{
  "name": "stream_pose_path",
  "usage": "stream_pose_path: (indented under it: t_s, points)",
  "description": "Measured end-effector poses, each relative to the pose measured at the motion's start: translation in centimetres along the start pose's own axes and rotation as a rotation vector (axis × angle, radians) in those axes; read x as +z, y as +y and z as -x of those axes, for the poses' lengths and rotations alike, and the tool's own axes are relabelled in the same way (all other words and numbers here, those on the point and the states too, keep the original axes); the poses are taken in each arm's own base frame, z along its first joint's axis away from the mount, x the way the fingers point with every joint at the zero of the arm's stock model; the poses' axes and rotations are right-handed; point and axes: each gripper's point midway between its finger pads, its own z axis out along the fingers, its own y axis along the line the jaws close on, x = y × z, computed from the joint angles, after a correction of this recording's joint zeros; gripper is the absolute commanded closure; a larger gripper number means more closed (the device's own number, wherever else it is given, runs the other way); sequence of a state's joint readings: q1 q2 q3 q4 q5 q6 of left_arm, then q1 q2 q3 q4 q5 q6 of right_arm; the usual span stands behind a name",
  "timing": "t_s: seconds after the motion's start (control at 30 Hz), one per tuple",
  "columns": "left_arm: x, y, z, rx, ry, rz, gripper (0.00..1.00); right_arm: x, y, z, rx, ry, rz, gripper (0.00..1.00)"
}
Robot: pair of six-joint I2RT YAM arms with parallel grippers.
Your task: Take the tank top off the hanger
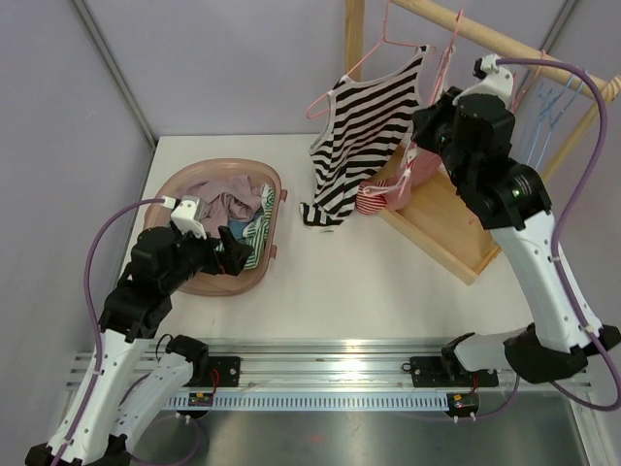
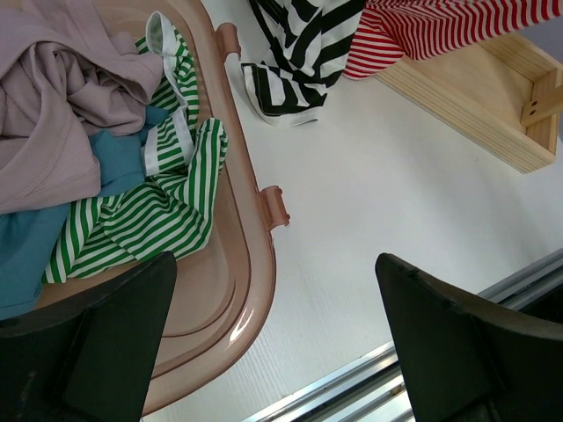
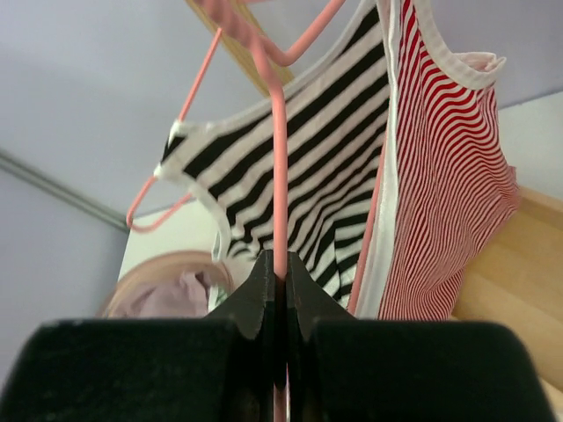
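Observation:
A black-and-white striped tank top (image 1: 364,126) hangs on a pink hanger (image 1: 361,60) from the wooden rail (image 1: 505,44); its hem reaches the table. In the right wrist view the tank top (image 3: 308,149) sits behind a pink hanger wire (image 3: 279,176), with one hanger end poking out past the left strap. My right gripper (image 1: 415,155) is up beside the clothes, and in its wrist view the gripper (image 3: 280,264) is shut on that pink wire. My left gripper (image 1: 233,250) is open and empty, well above the near right rim of the basket (image 2: 255,290); its own view shows the gripper (image 2: 274,264) holding nothing.
A red-and-white striped tank top (image 1: 383,194) hangs right of the black one, over the wooden rack base (image 1: 441,228). The pink basket (image 1: 277,184) at left holds mauve, teal and green-striped clothes. Blue hangers (image 1: 558,102) hang at the far right of the rail.

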State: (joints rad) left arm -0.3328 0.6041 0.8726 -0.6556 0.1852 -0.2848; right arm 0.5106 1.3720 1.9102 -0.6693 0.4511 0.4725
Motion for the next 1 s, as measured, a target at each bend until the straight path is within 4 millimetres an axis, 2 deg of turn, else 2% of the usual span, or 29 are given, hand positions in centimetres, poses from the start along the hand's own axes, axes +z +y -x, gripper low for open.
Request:
stream_pose_path:
  t_s: [0.2,0.37,0.43,0.53,0.67,0.83,0.9,1.0]
  points:
    - [-0.1,-0.5,0.3,0.005,-0.011,-0.027,0.01,-5.4,-1.0,-1.6,-0.024,0.086,0.111,1.0]
    - [0.4,-0.9,0.5,-0.003,0.008,-0.047,0.01,-10.6,0.1,-2.5,-0.057,0.181,0.298,1.0]
    - [0.3,-1.4,1.3,-0.008,0.008,-0.054,0.01,-12.6,0.5,-3.3,-0.066,0.23,0.372,1.0]
    - [-0.3,-2.8,3.7,-0.004,-0.024,-0.084,0.01,-15.1,0.6,-4.8,-0.069,0.3,0.452,1.0]
    - [-1.7,-6.7,8.0,0.032,-0.09,-0.173,0.01,-18.8,0.9,-7.0,-0.059,0.398,0.585,1.0]
    - [-2.8,-12.4,13.1,0.084,-0.171,-0.293,0.01,-22.7,2.0,-7.4,-0.046,0.456,0.755,1.0]
    - [-2.5,-14.1,13.7,0.101,-0.186,-0.315,0.01,-23.7,2.3,-7.6,-0.046,0.476,0.798,1.0]
    - [-1.7,-16.6,12.9,0.147,-0.184,-0.343,0.01,-24.3,2.6,-8.2,-0.043,0.518,0.835,1.0]
